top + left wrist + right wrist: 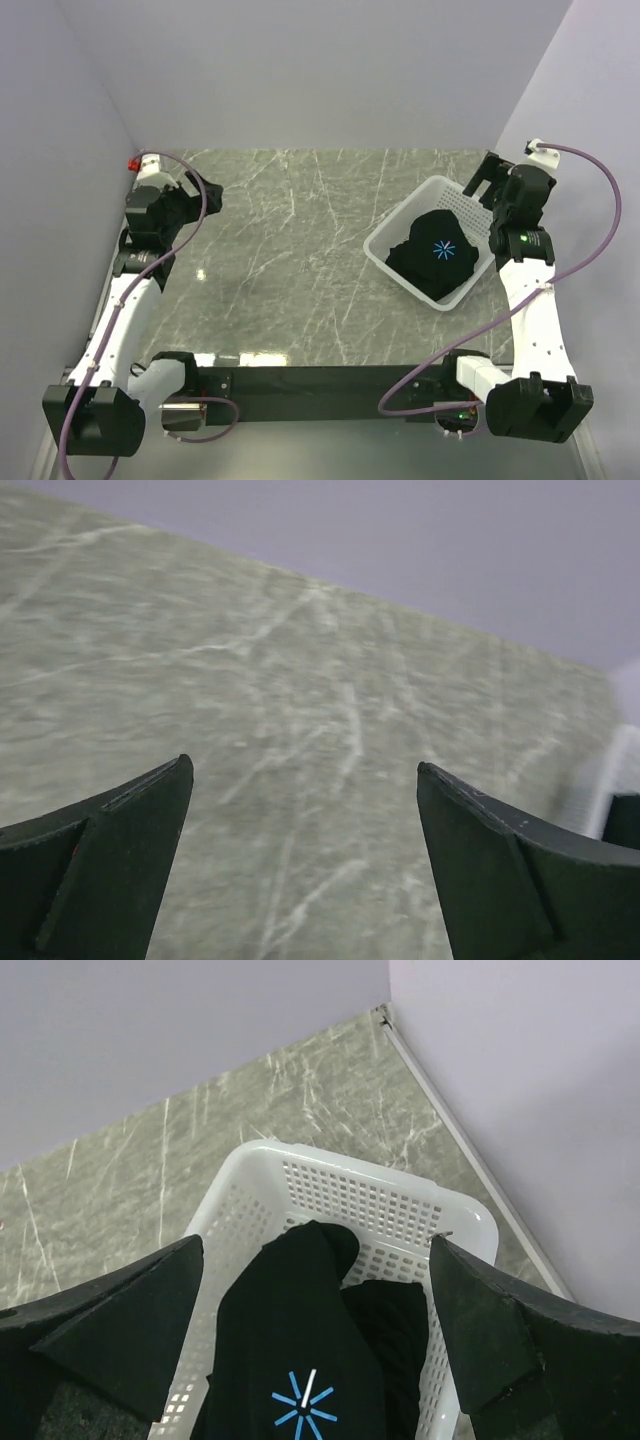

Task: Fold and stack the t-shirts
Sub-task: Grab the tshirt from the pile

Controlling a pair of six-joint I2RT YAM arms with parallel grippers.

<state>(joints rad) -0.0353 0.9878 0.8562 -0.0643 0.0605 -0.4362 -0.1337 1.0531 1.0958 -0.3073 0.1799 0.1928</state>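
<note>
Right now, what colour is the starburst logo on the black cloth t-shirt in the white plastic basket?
The starburst logo is light blue, one ray white; right wrist view.

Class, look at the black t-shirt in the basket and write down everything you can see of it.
The t-shirt is plain black soft cloth with a small light-blue starburst logo, one ray white, facing up. It is not folded. It lies crumpled in a heap inside the white perforated basket on the right of the table, filling most of it, with one fold rising toward the far wall. Only the basket touches it.
</note>
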